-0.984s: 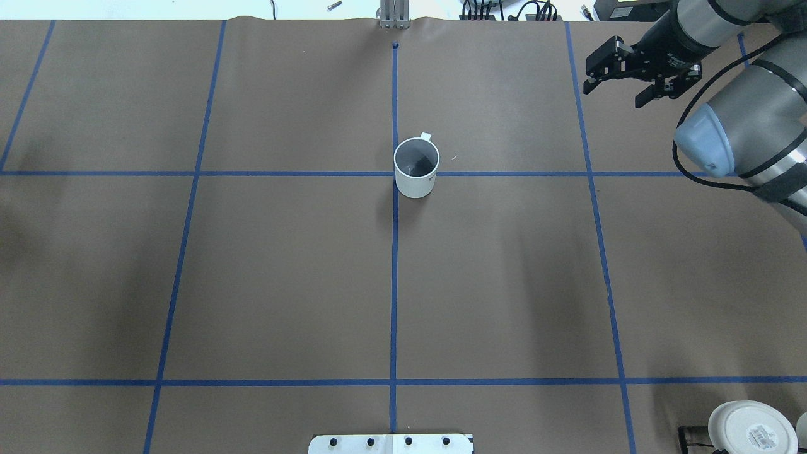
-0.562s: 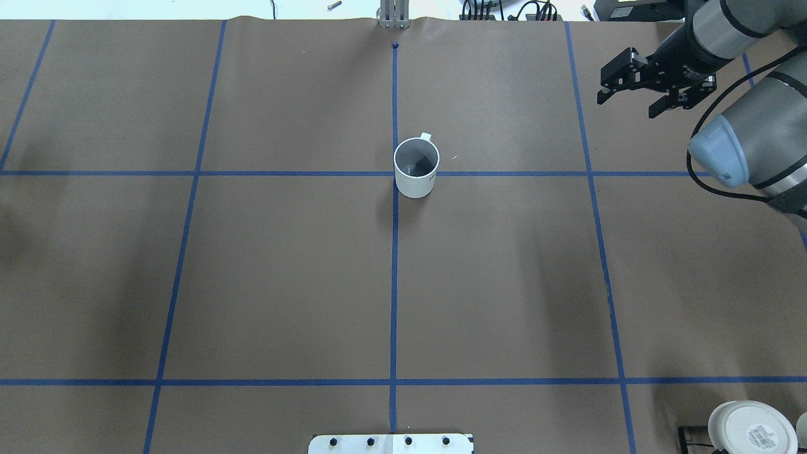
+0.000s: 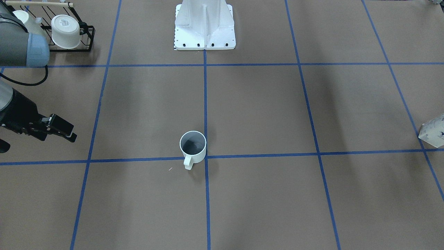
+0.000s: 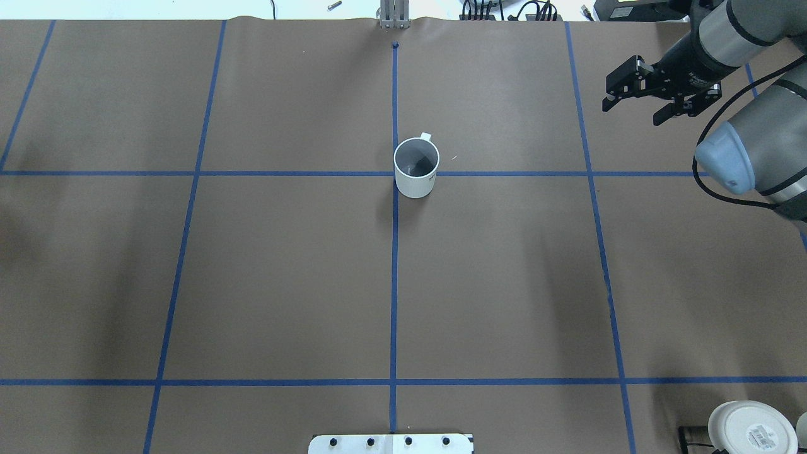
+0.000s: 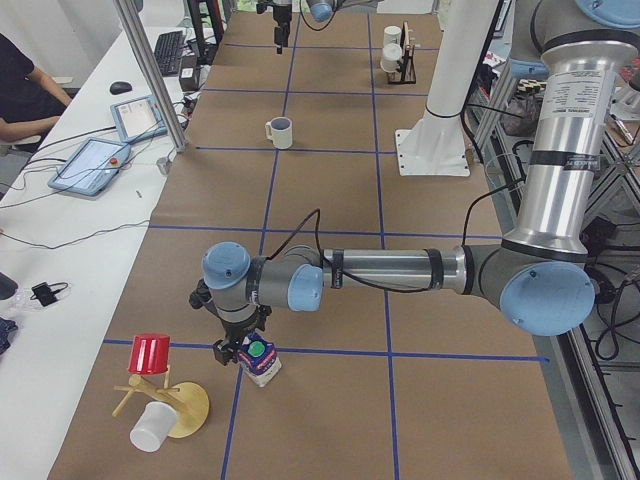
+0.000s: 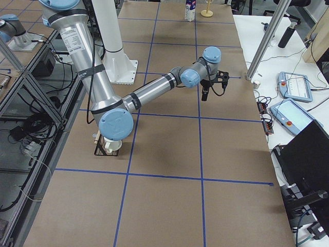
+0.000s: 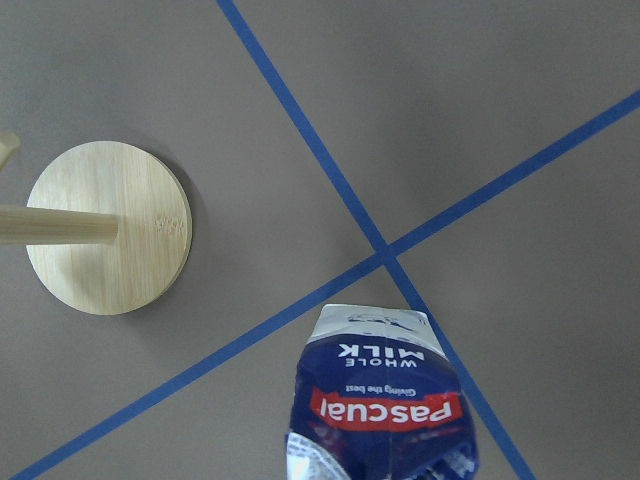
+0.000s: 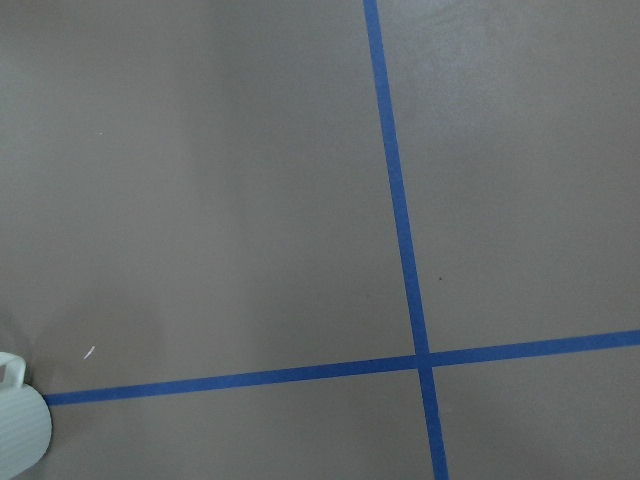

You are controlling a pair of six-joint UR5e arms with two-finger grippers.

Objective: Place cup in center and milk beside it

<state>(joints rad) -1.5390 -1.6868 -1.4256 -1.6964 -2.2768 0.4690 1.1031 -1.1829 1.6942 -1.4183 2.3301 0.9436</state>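
Silver tubular right arm (image 4: 725, 28) with pale-blue joint cap (image 4: 725, 157), black looping cable (image 4: 725, 197), matte black right pincer (image 4: 632, 113); white bolted pedestal (image 3: 204, 24).

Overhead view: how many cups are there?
2: the mug by the central tape cross, a wider cup bottom right. A white sliver at that edge may be another.

Brown paper is covering the whole counter (image 4: 284, 271), and blue tape lines (image 4: 393, 284) are dividing it into big rectangles. Soft light is falling from above, leaving faint, blurry shadows (image 4: 548, 284) streaking over the paper. On the operators' side a white desk (image 5: 60, 260) is running alongside the counter, carrying two tablets (image 5: 90, 165), a keyboard (image 5: 168, 50), a mouse (image 5: 121, 87) and loose cables (image 5: 90, 235). A seated person (image 5: 25, 90) in a dark shirt is leaning on it. A metal post (image 5: 150, 70) is rising between desk and counter. Behind the counter, an open metal frame (image 6: 31, 80) is holding tangled wiring.
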